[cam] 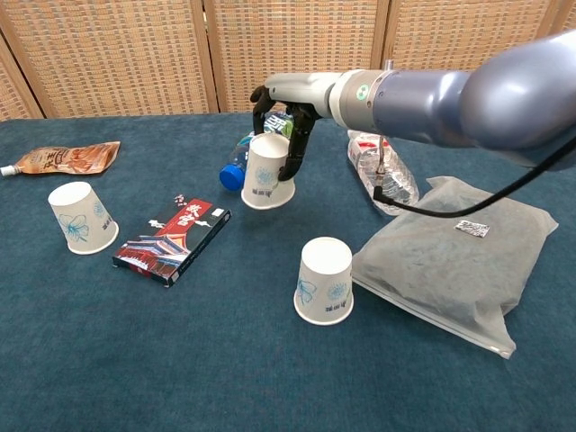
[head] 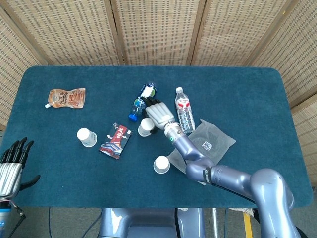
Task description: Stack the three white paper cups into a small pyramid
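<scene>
My right hand (cam: 286,115) grips one cup (cam: 266,172), tilted above the table (cam: 135,360); my left hand (head: 12,161) idles at the edge, fingers spread, holding nothing.

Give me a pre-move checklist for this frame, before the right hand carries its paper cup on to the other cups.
1. Cup in hand: the right hand holds the carried cup upside down, tilted, off the table. Ok.
2. Grip security: fingers wrap the cup's top end; how firmly, cannot tell.
3. Base cups ready: the near cup and the far-left cup stand upside down but far apart, not side by side. Not ok.
4. Path: the snack box lies between the two standing cups. Not ok for sliding them together.
5. Blue-capped bottle lies right behind the carried cup; contact cannot be told.
6. Left hand open at the table edge, away from everything. Ok.
</scene>
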### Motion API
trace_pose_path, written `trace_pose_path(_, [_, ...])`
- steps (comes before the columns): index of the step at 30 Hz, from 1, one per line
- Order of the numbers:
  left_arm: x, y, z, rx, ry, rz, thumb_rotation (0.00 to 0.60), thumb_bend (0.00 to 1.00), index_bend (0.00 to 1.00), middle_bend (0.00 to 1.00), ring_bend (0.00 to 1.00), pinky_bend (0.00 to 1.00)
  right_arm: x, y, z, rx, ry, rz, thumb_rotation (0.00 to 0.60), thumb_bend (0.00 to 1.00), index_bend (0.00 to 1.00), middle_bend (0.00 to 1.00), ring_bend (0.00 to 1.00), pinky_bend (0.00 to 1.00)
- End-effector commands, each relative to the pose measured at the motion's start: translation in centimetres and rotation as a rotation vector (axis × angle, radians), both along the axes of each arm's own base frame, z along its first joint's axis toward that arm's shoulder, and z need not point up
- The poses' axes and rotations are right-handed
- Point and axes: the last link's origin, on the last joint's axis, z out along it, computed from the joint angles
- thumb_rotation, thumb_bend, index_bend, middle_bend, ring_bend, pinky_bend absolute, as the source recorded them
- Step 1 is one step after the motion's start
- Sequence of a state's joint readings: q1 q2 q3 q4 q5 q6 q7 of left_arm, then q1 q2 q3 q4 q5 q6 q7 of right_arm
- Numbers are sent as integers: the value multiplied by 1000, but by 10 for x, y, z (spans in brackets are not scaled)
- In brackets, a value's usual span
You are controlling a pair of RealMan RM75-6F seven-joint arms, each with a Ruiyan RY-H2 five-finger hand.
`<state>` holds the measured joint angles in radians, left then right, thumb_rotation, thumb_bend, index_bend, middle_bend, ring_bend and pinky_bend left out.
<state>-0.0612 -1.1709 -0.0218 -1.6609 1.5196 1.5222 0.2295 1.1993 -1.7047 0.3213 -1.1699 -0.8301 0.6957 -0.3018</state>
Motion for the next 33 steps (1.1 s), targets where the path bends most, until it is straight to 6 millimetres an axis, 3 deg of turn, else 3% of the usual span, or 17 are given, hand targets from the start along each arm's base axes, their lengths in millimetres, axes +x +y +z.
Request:
trace_pose_path(1, [4,-3,1,-2,-5,-14,600,195,42,0,0,125,-6,28,22,-39,2,15,600,219,519,0,0,185])
trace_pose_path(16, [17,-14,9,7,-27,-78,600,195,42,0,0,125,5,94,27,1,-27,56,600,218,523,0,0,181])
trace_pose_path(25, [24,-20,12,9,-35,-108,600,194,42,0,0,125,5,119,19,42,0,77,600,219,523,0,0,167])
trace_pose_path(33, [29,-24,14,8,-44,-127,600,194,42,0,0,125,5,129,12,62,10,71,600,218,523,0,0,167])
